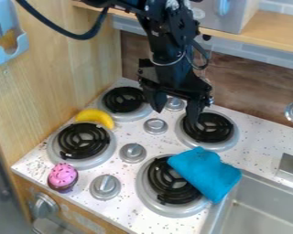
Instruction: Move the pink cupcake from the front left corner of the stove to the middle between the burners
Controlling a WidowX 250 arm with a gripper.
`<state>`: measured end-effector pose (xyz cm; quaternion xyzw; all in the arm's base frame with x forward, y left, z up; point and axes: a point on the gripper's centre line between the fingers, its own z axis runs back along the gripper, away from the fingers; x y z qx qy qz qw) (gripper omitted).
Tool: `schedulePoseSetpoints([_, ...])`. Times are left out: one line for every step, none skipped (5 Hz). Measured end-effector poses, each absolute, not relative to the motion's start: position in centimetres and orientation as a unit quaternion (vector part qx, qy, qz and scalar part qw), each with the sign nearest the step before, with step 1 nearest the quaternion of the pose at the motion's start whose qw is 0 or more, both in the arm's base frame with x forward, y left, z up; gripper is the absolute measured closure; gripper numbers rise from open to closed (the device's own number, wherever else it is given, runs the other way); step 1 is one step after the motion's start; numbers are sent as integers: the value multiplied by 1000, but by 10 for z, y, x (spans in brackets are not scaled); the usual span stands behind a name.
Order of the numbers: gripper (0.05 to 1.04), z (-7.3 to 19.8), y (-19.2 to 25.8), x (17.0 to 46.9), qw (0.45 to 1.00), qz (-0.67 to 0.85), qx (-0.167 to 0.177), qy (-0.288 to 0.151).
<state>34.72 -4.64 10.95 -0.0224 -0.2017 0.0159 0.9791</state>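
Bright blue, loosely folded cloth (pixel 205 172) lies slantwise, partly covering near right black-coil burner (pixel 167 185). Right end at sink's left rim (pixel 215 220).

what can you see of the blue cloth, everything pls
The blue cloth is bright and looks like soft fabric, plain and loosely folded or bunched, with a few shallow creases. It lies draped over the right part of the front right burner, hiding some of the black coil and silver ring, and its right side reaches the edge of the sink. The pincer hangs farther back, apart from it.
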Motion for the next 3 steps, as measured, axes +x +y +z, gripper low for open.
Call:
schedulePoseSetpoints([83,98,-47,346,982,14,-22,-185])
schedulePoseSetpoints([83,121,-86,379,969,-45,-74,-231])
schedulePoseSetpoints([83,123,-96,378,968,-57,-80,-232])
